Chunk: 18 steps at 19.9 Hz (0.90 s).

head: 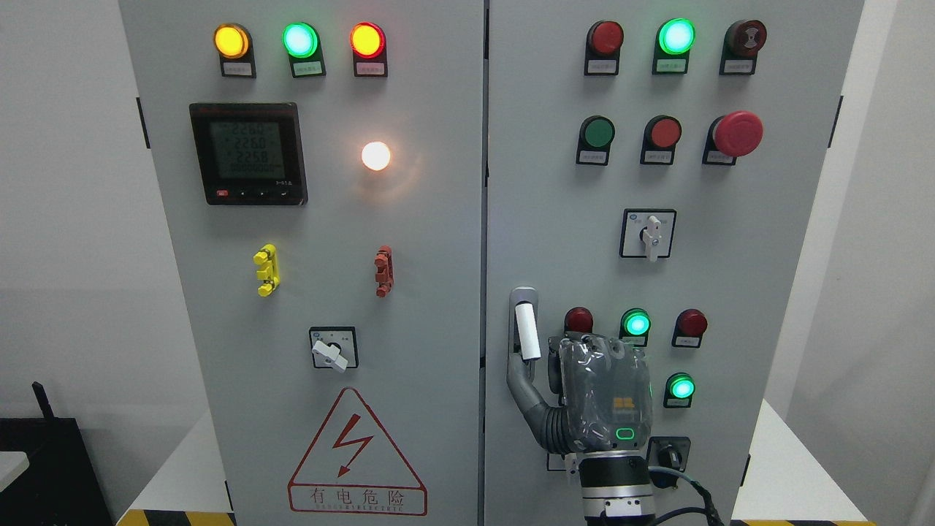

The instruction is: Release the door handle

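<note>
Grey cabinet, right door: the white door handle [527,332] sits in its recess near the seam. The right hand [584,394] is just beside it, thumb seemingly touching below, fingers curled shut, not yet opened for the release.

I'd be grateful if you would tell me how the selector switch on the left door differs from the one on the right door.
The left door's selector switch has its white knob turned at a slant, pointing lower right; the right door's selector switch has its knob pointing straight down. The left one sits low, above the warning triangle; the right one sits higher, under the red mushroom button. Both have white knobs on black-framed square plates.
</note>
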Each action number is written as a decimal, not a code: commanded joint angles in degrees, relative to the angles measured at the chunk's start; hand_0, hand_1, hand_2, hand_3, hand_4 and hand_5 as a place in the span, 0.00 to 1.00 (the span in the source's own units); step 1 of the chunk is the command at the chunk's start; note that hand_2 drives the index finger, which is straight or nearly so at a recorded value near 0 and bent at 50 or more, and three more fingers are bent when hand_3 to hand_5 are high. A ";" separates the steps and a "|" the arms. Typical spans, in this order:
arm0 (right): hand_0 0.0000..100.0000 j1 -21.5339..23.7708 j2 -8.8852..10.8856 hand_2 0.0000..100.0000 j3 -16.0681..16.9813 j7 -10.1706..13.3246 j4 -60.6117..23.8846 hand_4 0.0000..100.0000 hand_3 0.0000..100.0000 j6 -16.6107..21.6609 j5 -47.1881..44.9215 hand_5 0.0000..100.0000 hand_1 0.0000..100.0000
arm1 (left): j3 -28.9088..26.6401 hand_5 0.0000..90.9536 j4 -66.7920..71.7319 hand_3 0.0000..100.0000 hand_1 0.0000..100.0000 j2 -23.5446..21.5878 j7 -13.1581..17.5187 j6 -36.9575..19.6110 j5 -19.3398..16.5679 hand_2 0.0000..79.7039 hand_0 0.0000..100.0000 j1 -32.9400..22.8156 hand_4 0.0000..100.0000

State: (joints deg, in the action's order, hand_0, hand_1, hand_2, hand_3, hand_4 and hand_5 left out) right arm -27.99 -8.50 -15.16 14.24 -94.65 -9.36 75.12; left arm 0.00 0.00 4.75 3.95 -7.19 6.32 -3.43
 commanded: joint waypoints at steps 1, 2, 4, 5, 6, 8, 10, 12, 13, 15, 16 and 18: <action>0.52 0.13 -0.03 1.00 0.57 0.00 -0.01 1.00 1.00 -0.05 0.02 0.98 0.42 | 0.70 0.00 -0.88 0.00 0.39 0.00 0.00 -0.02 0.01 0.00 0.12 0.00 0.00; 0.52 0.13 -0.03 1.00 0.66 0.09 -0.01 1.00 1.00 -0.05 0.02 0.98 0.42 | 0.70 0.00 -0.88 0.00 0.39 0.00 0.00 -0.02 -0.08 0.00 0.12 0.00 0.00; 0.52 0.13 -0.03 1.00 0.66 0.09 -0.10 1.00 1.00 -0.05 0.02 0.98 0.42 | 0.70 0.00 -0.88 0.00 0.39 0.00 0.00 -0.02 0.01 0.00 0.12 0.00 0.00; 0.52 0.13 -0.03 1.00 0.66 0.17 -0.19 1.00 1.00 -0.05 0.02 0.98 0.42 | 0.70 0.00 -0.88 0.00 0.39 0.00 0.00 -0.02 -0.08 0.00 0.12 0.00 0.00; 0.52 0.13 -0.03 1.00 0.66 0.17 -0.10 1.00 1.00 -0.05 0.02 0.98 0.42 | 0.70 0.00 -0.88 0.00 0.39 0.00 0.00 -0.02 0.01 0.00 0.12 0.00 0.00; 0.53 0.13 -0.03 1.00 0.66 0.17 -0.19 1.00 1.00 0.04 0.02 0.98 0.42 | 0.70 0.00 -0.88 0.00 0.39 0.00 0.00 -0.02 0.01 0.00 0.12 0.00 0.00; 0.53 0.21 0.06 1.00 0.74 0.17 -0.19 1.00 1.00 -0.05 0.02 0.98 0.42 | 0.70 0.00 -0.88 0.00 0.39 0.00 0.00 -0.02 0.01 0.00 0.12 0.00 0.00; 0.53 0.21 0.06 1.00 0.66 0.17 -0.19 1.00 1.00 -0.05 0.02 0.98 0.42 | 0.70 0.00 -0.88 0.00 0.39 0.00 0.00 -0.02 0.01 0.00 0.12 0.00 0.00; 0.53 0.21 -0.03 1.00 0.74 0.17 -0.19 1.00 1.00 -0.05 0.02 0.98 0.42 | 0.70 0.00 -0.88 0.00 0.39 0.00 0.00 -0.02 0.01 0.00 0.12 0.00 0.00; 0.53 0.30 0.06 1.00 0.75 0.17 -0.54 1.00 1.00 -0.05 0.02 0.98 0.42 | 0.70 0.00 -0.88 0.00 0.39 0.00 0.00 -0.02 0.01 0.00 0.12 0.00 0.00; 0.53 0.30 0.06 1.00 0.75 0.17 -0.63 1.00 1.00 0.04 0.02 0.98 0.42 | 0.70 0.00 -0.88 0.00 0.39 0.00 0.00 -0.02 0.01 0.00 0.12 0.00 0.00; 0.53 0.30 0.06 1.00 0.83 0.17 -0.63 1.00 1.00 -0.05 0.02 0.98 0.42 | 0.70 0.00 -0.88 0.00 0.39 0.00 0.00 -0.02 0.01 0.00 0.12 0.00 0.00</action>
State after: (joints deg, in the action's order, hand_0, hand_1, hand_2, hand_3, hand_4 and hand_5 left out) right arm -27.75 -8.49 -14.58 14.38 -94.89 -9.36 75.15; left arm 0.00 0.00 4.75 3.95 -7.19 6.32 -3.43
